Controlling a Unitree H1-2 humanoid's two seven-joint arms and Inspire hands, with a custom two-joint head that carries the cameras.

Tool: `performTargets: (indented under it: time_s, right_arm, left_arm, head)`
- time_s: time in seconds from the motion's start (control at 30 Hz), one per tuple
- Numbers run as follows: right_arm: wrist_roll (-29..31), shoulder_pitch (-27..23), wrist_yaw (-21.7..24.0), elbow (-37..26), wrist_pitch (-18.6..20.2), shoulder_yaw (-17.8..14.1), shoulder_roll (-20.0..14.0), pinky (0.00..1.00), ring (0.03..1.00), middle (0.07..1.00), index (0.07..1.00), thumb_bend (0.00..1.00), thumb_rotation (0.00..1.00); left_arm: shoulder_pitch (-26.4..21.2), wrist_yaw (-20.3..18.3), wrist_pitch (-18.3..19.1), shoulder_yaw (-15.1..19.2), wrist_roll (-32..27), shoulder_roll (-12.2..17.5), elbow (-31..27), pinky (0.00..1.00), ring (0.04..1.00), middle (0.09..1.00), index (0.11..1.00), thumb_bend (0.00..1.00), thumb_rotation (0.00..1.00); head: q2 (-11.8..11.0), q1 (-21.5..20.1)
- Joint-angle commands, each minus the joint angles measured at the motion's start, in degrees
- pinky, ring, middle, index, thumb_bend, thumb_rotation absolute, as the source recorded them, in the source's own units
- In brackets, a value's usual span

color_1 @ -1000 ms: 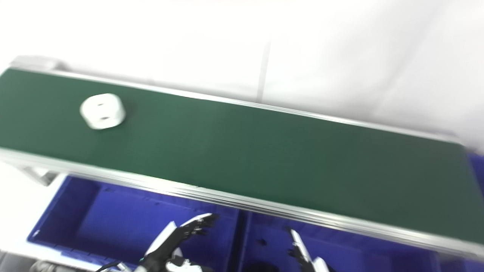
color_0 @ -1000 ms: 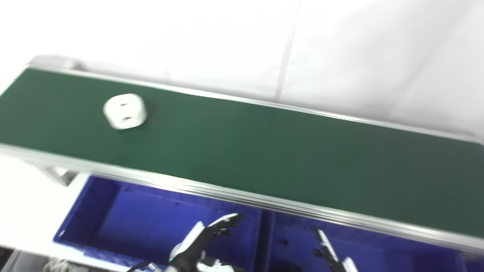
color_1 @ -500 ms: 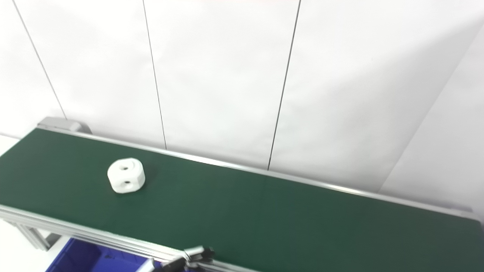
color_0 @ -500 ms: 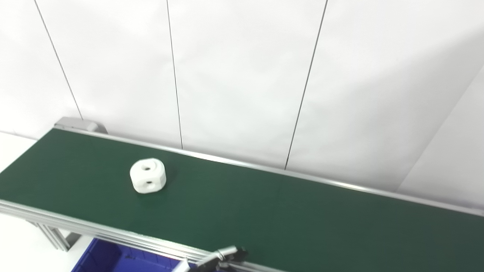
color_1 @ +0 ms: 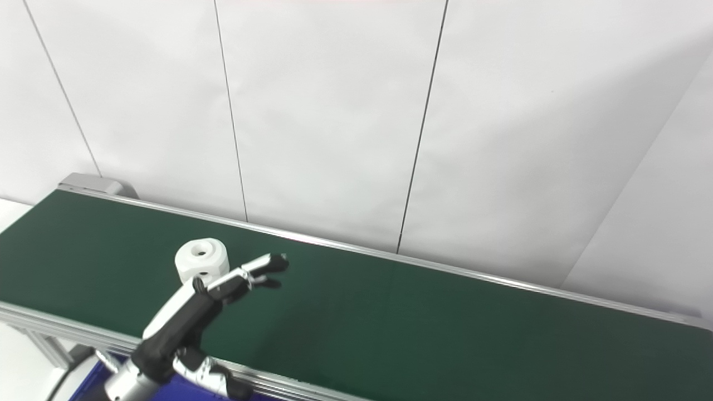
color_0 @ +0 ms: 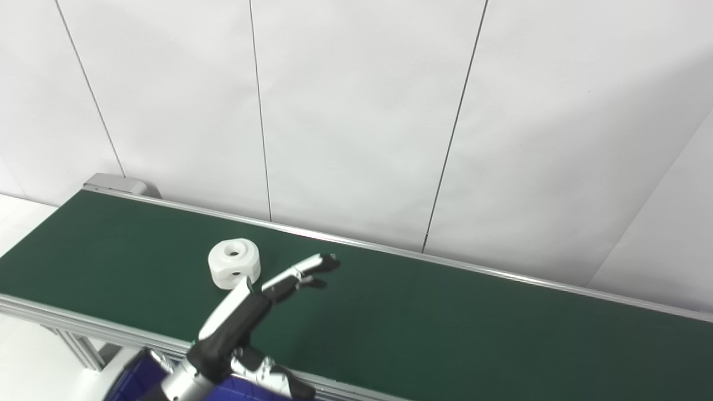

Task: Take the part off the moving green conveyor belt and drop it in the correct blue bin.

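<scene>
white part (color_0: pixel 234 263) rounded, holed; left hand (color_0: pixel 253 312) fingers (color_0: pixel 312 266) spread beside.

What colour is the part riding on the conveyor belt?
White; the part shows best in the left eye view against the green belt.

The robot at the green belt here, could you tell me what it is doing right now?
The robot is reaching its left hand out over the green conveyor belt toward a white part that lies on it. The hand is open, fingers stretched forward just beside the part, and holds nothing yet. A corner of a blue bin shows below the belt's near edge. The right hand is out of view.
</scene>
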Motion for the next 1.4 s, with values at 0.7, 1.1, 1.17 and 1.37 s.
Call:
performTargets:
  time_s: [0.7,1.1,1.17,1.37]
  right_arm:
    - [7.0,-1.8,-2.9,-1.7,-3.3,4.7,-4.5,0.89,0.981,1.000,1.000,1.00,0.63]
    - [7.3,-2.3,-3.8,-1.8,-3.3,6.0,-5.3,0.90,0.970,1.000,1.000,0.98,0.62]
    - [7.1,-2.3,-4.0,-2.0,-3.3,6.0,-5.1,0.91,0.972,1.000,1.000,0.98,0.61]
    - [6.7,-1.9,-5.2,-2.6,-3.3,6.5,-5.6,0.92,0.971,1.000,1.000,0.98,0.62]
  left_arm:
    - [-24.1,-2.6,27.5,2.8,22.8,-3.7,14.3,0.91,0.987,1.000,0.956,0.85,0.21]
    - [-31.0,-8.2,35.8,-1.8,28.5,-1.6,25.7,1.00,1.000,1.000,0.951,0.86,0.16]
    - [-31.0,-9.5,36.7,-2.5,29.1,-1.0,25.8,1.00,1.000,1.000,0.945,0.86,0.15]
    - [-31.1,-13.0,38.5,-5.6,31.2,0.9,27.6,1.00,1.000,1.000,0.936,0.86,0.15]
  head:
    - [3.6,2.1]
    - [4.2,3.7]
    - [4.2,4.0]
    - [4.4,4.0]
